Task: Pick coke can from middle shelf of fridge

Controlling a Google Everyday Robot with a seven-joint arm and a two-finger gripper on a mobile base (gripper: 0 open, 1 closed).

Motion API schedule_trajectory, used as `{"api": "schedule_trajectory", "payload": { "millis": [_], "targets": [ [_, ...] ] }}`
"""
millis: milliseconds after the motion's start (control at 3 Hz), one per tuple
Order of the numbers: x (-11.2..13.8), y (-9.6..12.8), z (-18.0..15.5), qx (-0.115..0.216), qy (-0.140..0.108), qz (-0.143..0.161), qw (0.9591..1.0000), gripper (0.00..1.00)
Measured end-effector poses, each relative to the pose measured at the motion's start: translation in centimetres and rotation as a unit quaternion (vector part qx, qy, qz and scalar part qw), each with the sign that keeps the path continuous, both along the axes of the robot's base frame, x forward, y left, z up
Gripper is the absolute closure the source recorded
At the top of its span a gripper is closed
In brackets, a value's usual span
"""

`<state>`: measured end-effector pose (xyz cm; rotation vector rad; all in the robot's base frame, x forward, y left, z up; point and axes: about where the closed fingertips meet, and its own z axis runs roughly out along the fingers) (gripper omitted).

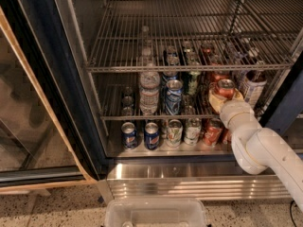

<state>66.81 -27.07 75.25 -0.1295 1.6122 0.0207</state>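
Note:
The fridge [57, 84] stands open, with two wire racks inside. The coke can [226, 85], red with a silver top, stands at the right front of the middle shelf [137, 117]. My gripper [218, 100] is at the can, covering its lower body from the front. My white arm [258, 148] reaches in from the lower right. The can's lower half is hidden behind the gripper.
A blue Pepsi can [173, 97], a clear water bottle [149, 91] and a dark white-labelled bottle [252, 86] share the shelf. More cans [151, 135] line the fridge floor. The upper rack [180, 68] hangs close above. The glass door [23, 108] is at left, and a plastic bin [156, 213] below.

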Motion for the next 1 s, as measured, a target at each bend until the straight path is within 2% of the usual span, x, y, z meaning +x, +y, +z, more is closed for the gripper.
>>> {"api": "schedule_trajectory", "payload": {
  "millis": [333, 1000],
  "targets": [
    [-0.5, 0.3, 0.1, -0.001, 0.006, 0.01, 0.9999, 1.0],
    [-2.6, 1.0, 2.7, -0.012, -0.006, 0.029, 0.9995, 1.0]
  ]
}}
